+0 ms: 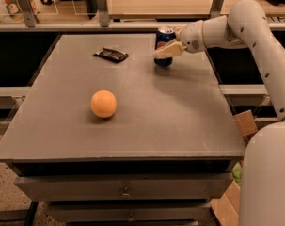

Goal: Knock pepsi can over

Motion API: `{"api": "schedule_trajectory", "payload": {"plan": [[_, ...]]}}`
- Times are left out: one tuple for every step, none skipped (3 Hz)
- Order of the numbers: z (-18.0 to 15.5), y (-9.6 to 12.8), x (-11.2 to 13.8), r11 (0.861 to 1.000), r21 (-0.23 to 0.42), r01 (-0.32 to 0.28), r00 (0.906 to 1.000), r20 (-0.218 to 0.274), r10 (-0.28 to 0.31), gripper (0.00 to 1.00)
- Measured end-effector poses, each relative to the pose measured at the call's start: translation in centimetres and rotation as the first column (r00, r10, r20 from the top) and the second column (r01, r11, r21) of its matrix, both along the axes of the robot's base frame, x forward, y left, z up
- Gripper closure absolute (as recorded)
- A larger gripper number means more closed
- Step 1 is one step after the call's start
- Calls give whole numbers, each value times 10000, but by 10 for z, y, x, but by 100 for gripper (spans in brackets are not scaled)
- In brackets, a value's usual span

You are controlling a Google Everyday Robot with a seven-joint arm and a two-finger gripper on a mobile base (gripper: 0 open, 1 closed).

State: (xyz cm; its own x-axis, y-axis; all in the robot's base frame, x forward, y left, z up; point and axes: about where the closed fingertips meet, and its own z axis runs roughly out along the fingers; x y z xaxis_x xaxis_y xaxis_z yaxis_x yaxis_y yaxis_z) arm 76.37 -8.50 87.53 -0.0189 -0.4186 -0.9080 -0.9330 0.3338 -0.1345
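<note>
The pepsi can [163, 39], dark blue with a silver top, stands near the far edge of the grey table [132, 126], upright. My gripper [164, 51] reaches in from the right on the white arm and sits right against the can's front, at mid height. Its pale fingers [169, 49] cover part of the can's lower body.
An orange ball [103, 103] lies at the table's middle left. A dark flat snack wrapper [111, 55] lies at the far left of the can. A cardboard box [245, 124] sits off the table's right side. A wooden counter runs behind the table.
</note>
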Motion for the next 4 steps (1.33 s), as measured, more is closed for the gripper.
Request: {"api": "schedule_trajectory", "payload": {"plan": [[14,-7,-14,9957,-926,-4,9999,166,19,87],[44,-23,-36,9515,-2995,702,9955,822,-475,100],[61,-14,-68,8498,-5164,1058,9916,1185,-515,100],[41,0,-100,6886,-7235,493,9974,715,37,100]]}}
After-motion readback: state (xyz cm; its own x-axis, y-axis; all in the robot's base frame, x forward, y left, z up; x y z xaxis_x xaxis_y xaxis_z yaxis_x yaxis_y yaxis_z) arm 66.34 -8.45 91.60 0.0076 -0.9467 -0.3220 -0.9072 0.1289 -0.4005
